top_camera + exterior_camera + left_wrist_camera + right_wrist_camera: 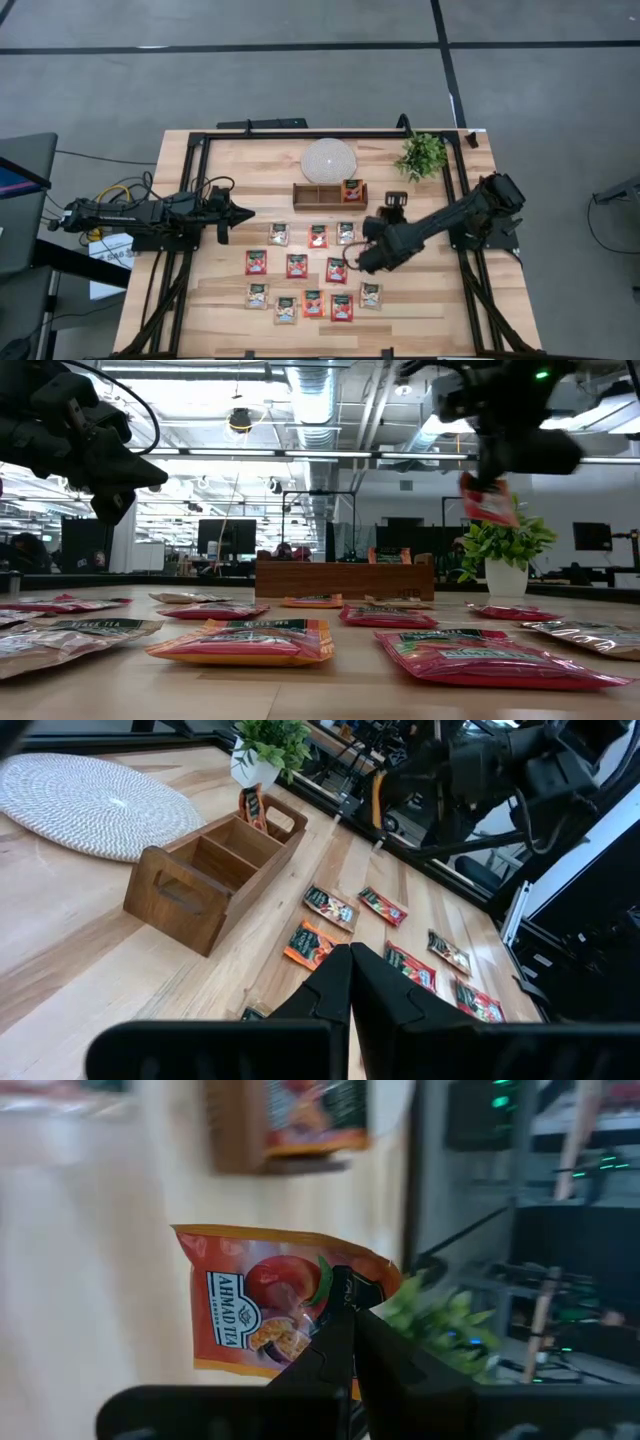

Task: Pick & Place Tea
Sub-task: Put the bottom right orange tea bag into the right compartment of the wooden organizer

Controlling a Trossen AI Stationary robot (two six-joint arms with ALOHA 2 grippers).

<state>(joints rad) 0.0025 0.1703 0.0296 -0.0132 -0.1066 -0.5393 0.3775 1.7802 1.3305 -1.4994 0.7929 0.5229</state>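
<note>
While carrying toward the wooden tray (329, 196), with the right gripper (345, 1312) pinched on one edge of a red sachet (270, 1305) raised clear of the table (230, 300) and the other sachets (297, 265): best to keep the pinch firm, arrive above the end compartment already holding a sachet (351, 190), lower before letting go; left gripper (350, 982) parked closed and empty at the table's left side

The held orange tea sachet (275, 1305) is partly covered by the right gripper's fingers (340, 1342). The wooden tray (285, 1125) behind is blurred and cut off at the edge.
</note>
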